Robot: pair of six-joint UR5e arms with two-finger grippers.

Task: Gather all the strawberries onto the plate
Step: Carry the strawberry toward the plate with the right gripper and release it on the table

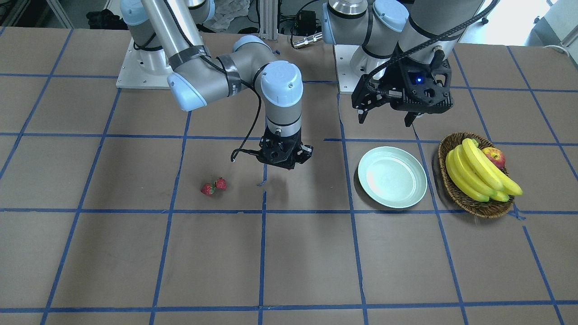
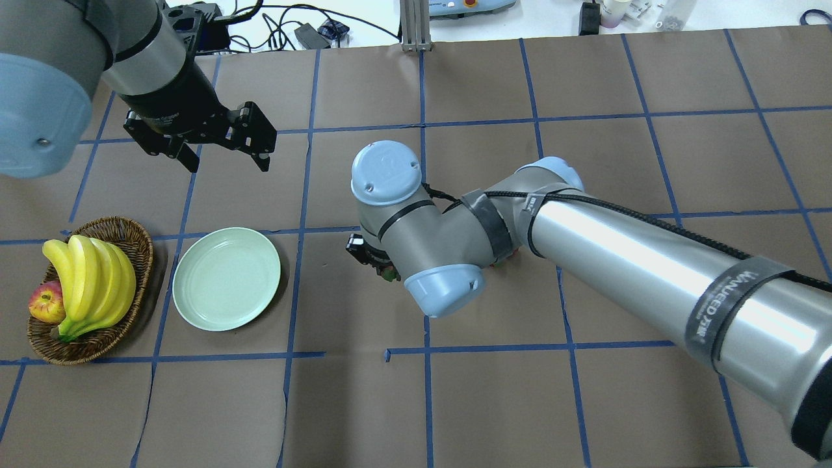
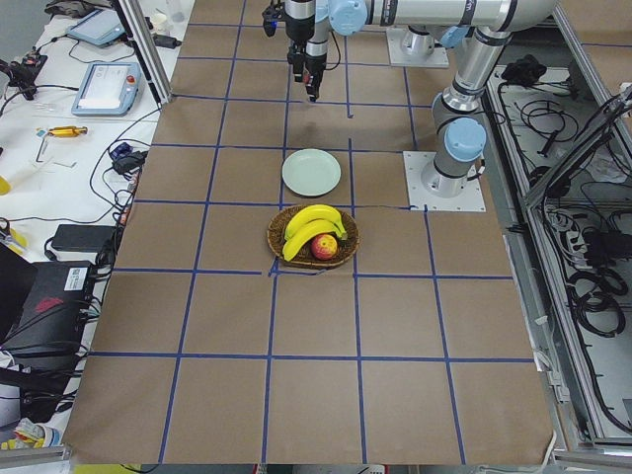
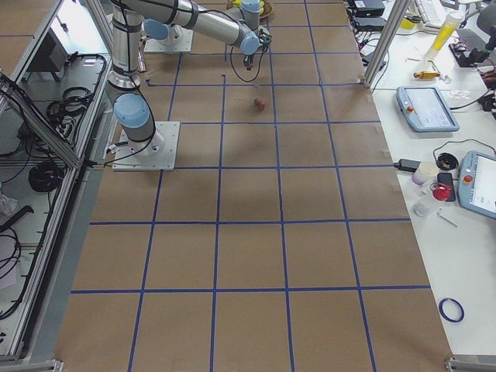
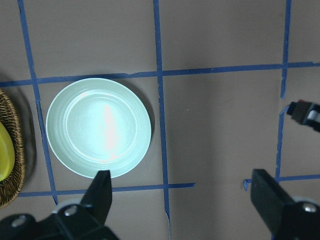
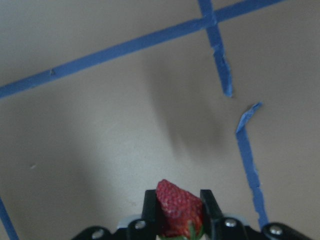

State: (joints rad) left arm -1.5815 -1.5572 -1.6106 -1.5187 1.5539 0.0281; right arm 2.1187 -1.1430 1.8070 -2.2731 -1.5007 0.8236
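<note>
My right gripper [image 1: 288, 166] is shut on one red strawberry [image 6: 179, 209] and holds it a little above the table; its fingers [image 6: 149, 205] press both sides of the fruit. Two more strawberries [image 1: 214, 186] lie touching each other on the brown table, out to my right of that gripper; they also show in the exterior right view [image 4: 260, 103]. The pale mint-green plate [image 1: 392, 177] is empty, to the left of the right gripper, and shows in the left wrist view [image 5: 98, 127] too. My left gripper [image 2: 224, 140] is open and empty, hovering beyond the plate.
A wicker basket [image 1: 456, 192] with bananas [image 1: 478, 174] and an apple [image 1: 495, 156] stands just past the plate on my left. Blue tape lines grid the brown table [image 1: 289, 262]. The arm bases [image 1: 135, 67] stand at the robot's edge.
</note>
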